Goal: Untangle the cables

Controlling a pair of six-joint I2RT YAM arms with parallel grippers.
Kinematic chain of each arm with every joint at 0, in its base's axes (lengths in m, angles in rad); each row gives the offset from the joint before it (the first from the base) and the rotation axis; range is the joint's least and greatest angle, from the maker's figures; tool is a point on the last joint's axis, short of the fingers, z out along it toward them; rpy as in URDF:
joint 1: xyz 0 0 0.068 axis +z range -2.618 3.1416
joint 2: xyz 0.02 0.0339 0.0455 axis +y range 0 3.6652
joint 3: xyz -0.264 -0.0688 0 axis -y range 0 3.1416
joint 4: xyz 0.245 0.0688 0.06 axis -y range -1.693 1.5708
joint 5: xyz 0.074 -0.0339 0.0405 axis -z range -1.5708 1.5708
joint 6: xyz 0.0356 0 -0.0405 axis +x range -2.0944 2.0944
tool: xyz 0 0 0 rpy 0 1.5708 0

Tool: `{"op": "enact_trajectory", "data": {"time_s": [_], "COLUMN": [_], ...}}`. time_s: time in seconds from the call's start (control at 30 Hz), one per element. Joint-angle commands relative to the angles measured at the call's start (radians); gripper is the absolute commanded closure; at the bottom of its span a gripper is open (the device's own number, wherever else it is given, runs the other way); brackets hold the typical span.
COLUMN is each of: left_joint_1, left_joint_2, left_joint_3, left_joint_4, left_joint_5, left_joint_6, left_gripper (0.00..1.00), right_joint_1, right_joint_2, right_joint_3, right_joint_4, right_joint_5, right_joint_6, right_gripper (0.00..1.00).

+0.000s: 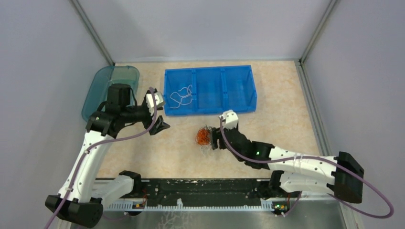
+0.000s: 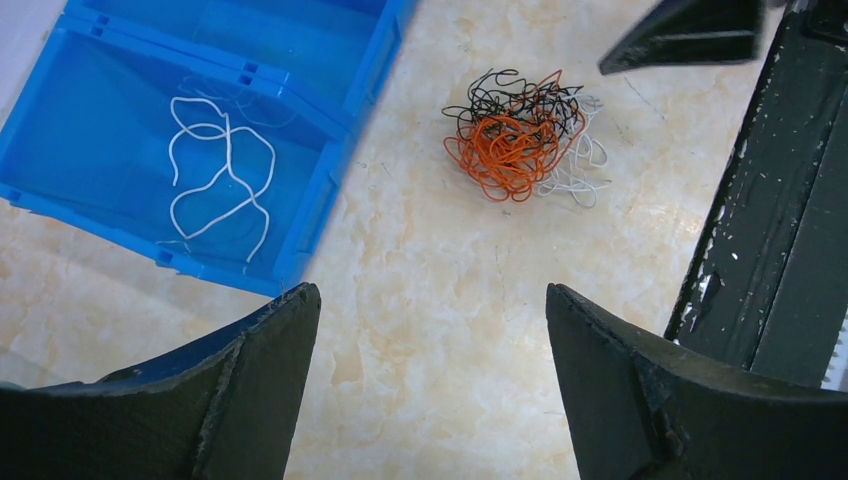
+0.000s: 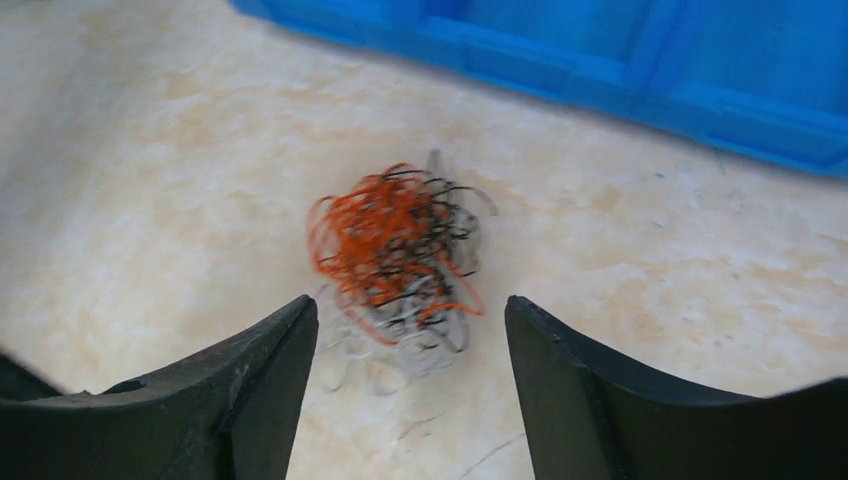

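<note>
So, quick rundown. Tangled clump of cables (image 1: 204, 137) out on the beige marbled surface (image 1: 286, 119), roughly mid-scene, just on the near side of the blue bin (image 1: 239, 90) and not touching it. Mostly orange-red in the wad, black threaded through, white loops poking out at its near edge. All knotted up, no strand pulled clear. One more white cable (image 1: 181, 95) lying loose in the bin's left compartment, curled in a few open loops, well apart from the clump.

Right gripper (image 3: 410, 300) well above the surface at the clump's right side, jaws spread wide, wad sitting between and just ahead of the tips. Not clamped on anything. Contact with the white loops: none, bit blurry in the right wrist view.

Left gripper (image 2: 430, 292) up off the surface to the left of the clump, close to the bin's near left corner. Jaws wide too, nothing between them, only bare surface below. Clump some way ahead of it.

Also a teal translucent tray (image 1: 102, 83) at the far left, just beside the bin, partly hidden behind the left arm. Black strip (image 1: 200, 191) along the near edge, between the arm bases
</note>
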Motion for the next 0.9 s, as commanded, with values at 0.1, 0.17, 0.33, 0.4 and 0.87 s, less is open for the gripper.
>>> {"op": "enact_trajectory", "data": {"time_s": [0.1,0.17,0.33,0.4,0.87], "left_joint_1": [0.005,0.005,0.005,0.005,0.006], "left_joint_2": [0.011,0.012,0.003,0.002,-0.002], "left_joint_3": [0.015,0.012,0.007,0.009,0.008], "left_joint_4": [0.007,0.011,0.005,-0.001,-0.013], "left_joint_5": [0.018,0.018,0.009,0.010,0.023], "left_joint_6": [0.002,-0.002,-0.001,0.000,-0.001], "left_gripper": [0.11,0.11,0.11,0.11,0.11], "right_joint_1": [0.208,0.210,0.210,0.207,0.177], "right_joint_2": [0.037,0.091,0.230,0.284,0.473], "right_joint_3": [0.085,0.076,0.063,0.073,0.060], "right_joint_4": [-0.012,0.030,0.141,0.162,0.253], "right_joint_5": [-0.064,-0.143,-0.216,-0.213,-0.134], "right_joint_6": [-0.080,-0.073,-0.080,-0.082,-0.066], "right_gripper": [0.38,0.40,0.41,0.41,0.54]}}
